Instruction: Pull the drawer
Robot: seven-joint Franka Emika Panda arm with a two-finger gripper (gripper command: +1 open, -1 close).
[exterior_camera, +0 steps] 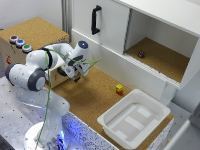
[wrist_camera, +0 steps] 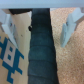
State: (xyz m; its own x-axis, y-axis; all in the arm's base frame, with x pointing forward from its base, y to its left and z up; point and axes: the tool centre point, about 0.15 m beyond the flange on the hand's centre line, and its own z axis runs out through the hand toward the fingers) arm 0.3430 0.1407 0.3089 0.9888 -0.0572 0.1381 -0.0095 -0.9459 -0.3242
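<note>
My gripper (exterior_camera: 76, 71) is low over the cork surface, against the side of the wooden box at the exterior view's left. A light beige panel, the drawer (exterior_camera: 56, 76), shows just behind the fingers, mostly hidden by the arm. In the wrist view my gripper (wrist_camera: 39, 27) is open, and its pale fingers (wrist_camera: 70, 25) stand wide apart on either side of a dark textured strip (wrist_camera: 42, 52). Beside the strip lies the beige drawer panel (wrist_camera: 14, 57), which has blue print on it. I cannot tell whether the fingers touch the strip.
Three coloured buttons (exterior_camera: 20, 43) sit on the box top. A white tub (exterior_camera: 132, 120) stands at the front right and a small yellow-red block (exterior_camera: 119, 88) lies on the cork. Behind are a white cabinet door with a black handle (exterior_camera: 95, 19) and an open compartment (exterior_camera: 155, 57).
</note>
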